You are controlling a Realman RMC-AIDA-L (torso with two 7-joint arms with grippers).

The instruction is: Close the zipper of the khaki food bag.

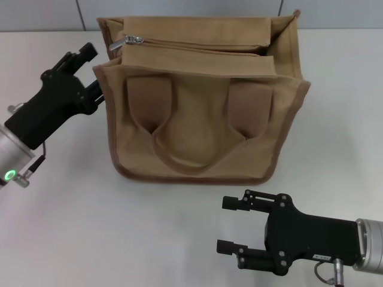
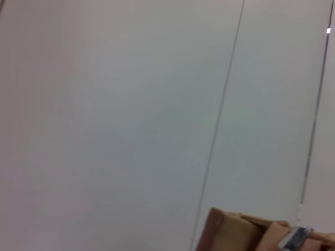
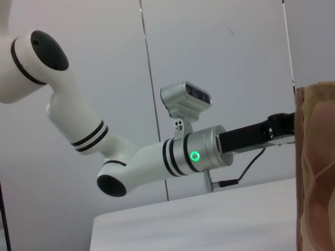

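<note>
Khaki food bag (image 1: 203, 119), zipper (image 1: 197, 48) closed

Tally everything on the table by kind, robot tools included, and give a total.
Khaki food bag: 1
Zipper with silver pull tab: 1
Robot tools: 2, left tool at the bag's side, right tool in front of it
Total: 4

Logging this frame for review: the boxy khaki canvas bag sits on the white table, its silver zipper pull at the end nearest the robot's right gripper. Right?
Not quite. The head view shows the silver zipper pull at the end nearest the left gripper. The boxy khaki canvas bag does sit on the white table.
</note>
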